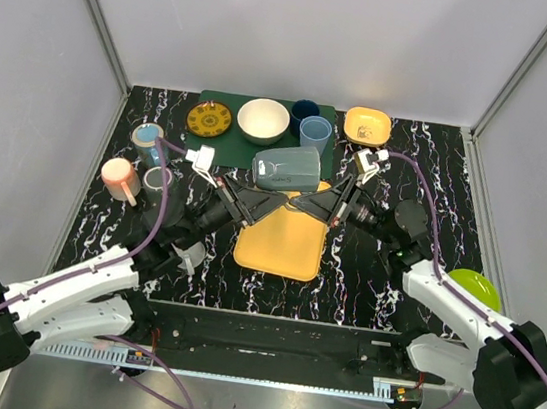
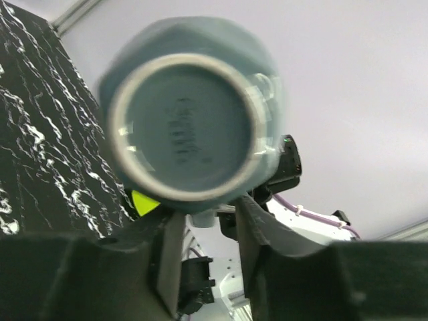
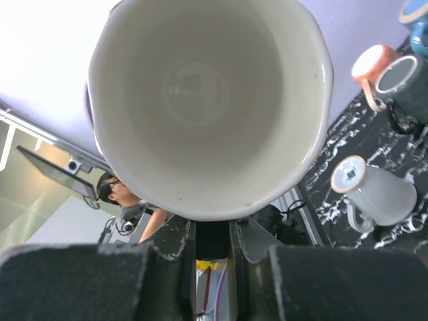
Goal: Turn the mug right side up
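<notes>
We find the grey-blue ceramic mug [image 1: 286, 169] on its side, its handle pinched by the right hand [image 3: 212, 234]; left hand [image 2: 208, 227] parted beneath its base.

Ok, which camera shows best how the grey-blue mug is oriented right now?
Top external: the mug shows whole, on its side above the yellow tray. Left wrist shows only its base; right wrist only its white inside and rim.

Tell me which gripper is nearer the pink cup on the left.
Left. The left gripper is at the mug's base, on the side facing the pink cup; the right gripper is at the mug's mouth, farther right.
</notes>
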